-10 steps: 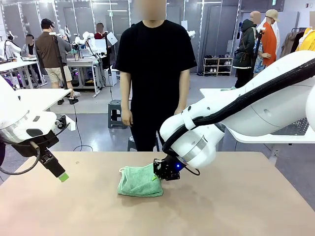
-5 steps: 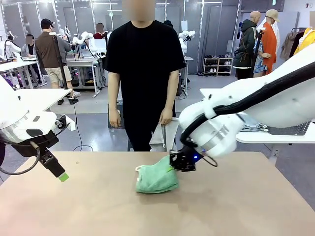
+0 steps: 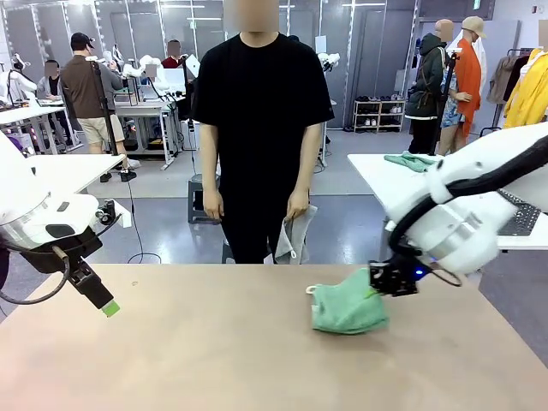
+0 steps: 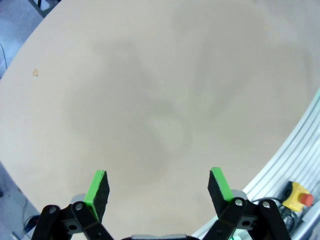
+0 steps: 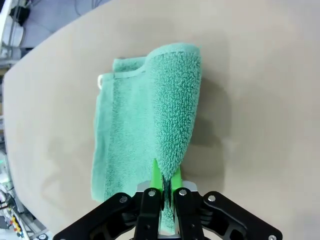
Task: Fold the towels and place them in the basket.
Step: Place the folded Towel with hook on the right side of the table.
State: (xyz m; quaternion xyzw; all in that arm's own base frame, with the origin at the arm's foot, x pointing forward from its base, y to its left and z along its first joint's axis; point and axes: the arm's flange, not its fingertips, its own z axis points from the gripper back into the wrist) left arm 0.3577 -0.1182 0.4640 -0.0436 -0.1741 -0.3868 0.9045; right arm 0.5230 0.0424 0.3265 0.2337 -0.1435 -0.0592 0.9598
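— Your right claw (image 5: 164, 182)?
— Pinched tight on the green towel (image 5: 135, 130), one edge held up, right of the table's (image 3: 214, 360) middle.
— Your left claw (image 4: 157, 185)?
— Wide open, holding nothing, over bare table.

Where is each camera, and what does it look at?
Front: between the arms, facing across the table at the person; both arms show.
Left wrist: on the left gripper, looking down at bare table past open fingers.
Right wrist: on the right gripper, looking along shut fingers at the green towel.
Shared: front and right wrist both show that pinched towel.
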